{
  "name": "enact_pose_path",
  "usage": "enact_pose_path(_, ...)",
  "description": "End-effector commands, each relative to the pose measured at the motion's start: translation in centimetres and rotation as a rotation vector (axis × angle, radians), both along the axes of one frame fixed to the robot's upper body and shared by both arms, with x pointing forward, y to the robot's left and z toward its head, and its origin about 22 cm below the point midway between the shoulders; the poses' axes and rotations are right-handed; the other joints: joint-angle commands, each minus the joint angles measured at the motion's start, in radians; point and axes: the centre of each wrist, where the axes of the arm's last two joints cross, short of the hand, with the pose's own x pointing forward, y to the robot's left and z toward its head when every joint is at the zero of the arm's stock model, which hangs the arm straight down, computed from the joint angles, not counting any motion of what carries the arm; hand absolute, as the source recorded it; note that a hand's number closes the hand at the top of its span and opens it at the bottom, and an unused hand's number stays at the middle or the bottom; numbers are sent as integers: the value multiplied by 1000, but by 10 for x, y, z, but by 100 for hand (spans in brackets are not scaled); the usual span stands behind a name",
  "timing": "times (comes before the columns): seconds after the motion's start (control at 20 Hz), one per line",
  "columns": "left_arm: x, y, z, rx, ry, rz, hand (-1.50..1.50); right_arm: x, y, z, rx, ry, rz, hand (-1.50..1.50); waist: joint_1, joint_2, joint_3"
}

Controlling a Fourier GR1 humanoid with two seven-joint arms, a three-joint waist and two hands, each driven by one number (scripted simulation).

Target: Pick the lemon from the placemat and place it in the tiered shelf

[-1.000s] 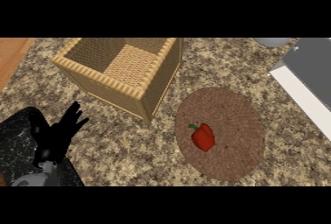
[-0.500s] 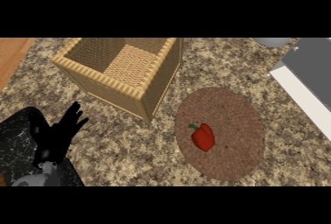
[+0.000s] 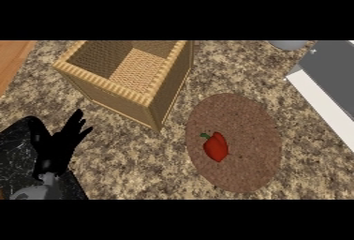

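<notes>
Speckled granite counter [image 3: 138, 159] fills most of what I can see, with a strip of orange-brown wood at the far left edge. On it lies a round brown placemat [image 3: 245, 136], and on the mat's left half sits a red pepper [image 3: 216, 146] with a green stem, not a lemon. It lies alone, nothing touching it. Up and to the left stands a woven wicker shelf [image 3: 124, 89], a boxy basket open at the top, its near corner close to the mat's edge without meeting it. At the lower left the left hand [image 3: 63, 143] shows, black fingers straight and pointing up, released and holding nothing, well apart from the pepper. A grey and white slab [image 3: 332, 84] runs along the right side.
</notes>
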Motion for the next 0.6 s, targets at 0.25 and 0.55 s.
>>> enact_pose_path(0.25, -8, -17, -8, -11, 45, 11, 0, -85, -14, 16, 10, -168, -244, -150, -22, -2, -4)
enact_pose_path(0.55, -10, -4, -18, -19, 40, 36, 0, -148, -5, -14, 43, -182, -191, -150, -38, -2, -4)
